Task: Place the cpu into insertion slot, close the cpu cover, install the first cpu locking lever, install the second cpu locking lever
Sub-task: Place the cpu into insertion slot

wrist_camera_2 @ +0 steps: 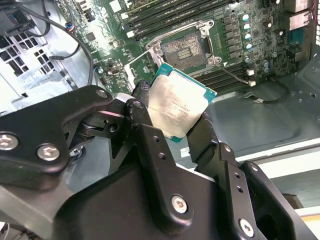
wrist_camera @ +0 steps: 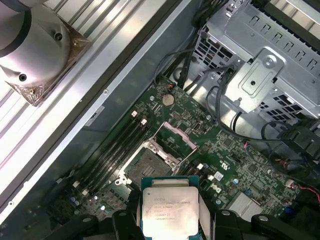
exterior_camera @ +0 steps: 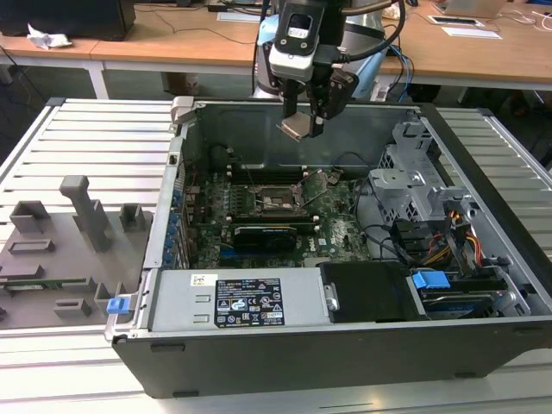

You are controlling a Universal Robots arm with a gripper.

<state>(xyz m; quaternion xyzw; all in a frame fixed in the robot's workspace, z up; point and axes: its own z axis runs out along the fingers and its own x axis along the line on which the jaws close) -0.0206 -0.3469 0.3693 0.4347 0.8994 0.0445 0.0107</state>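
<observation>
While the arm hangs over the open computer case [exterior_camera: 345, 362] in the exterior view, the gripper [exterior_camera: 304, 121] holds the cpu [exterior_camera: 294, 128] tilted in the air above the motherboard [exterior_camera: 336, 228], near the case's far wall. The insertion slot [exterior_camera: 278, 198] lies bare below, well apart from the chip, with a long black expansion card [exterior_camera: 263, 235] just on its near side.

In the second wrist view, the gripper [wrist_camera_2: 172, 117] has its two black fingers [wrist_camera_2: 142, 115] drawn in against opposite edges of the cpu [wrist_camera_2: 177, 107], whose silvery face and greenish rim show between them. The chip floats clear of the insertion slot [wrist_camera_2: 182, 50], whose contact field is uncovered, with memory slots [wrist_camera_2: 165, 15] alongside.

In the first wrist view, the cpu [wrist_camera: 169, 210] sits pinched between the fingers [wrist_camera: 129, 217], its face toward the camera. Beyond it the insertion slot [wrist_camera: 149, 165] is open, the cpu cover [wrist_camera: 176, 136] swung up on the side nearer the silver drive cage [wrist_camera: 265, 75].
</observation>
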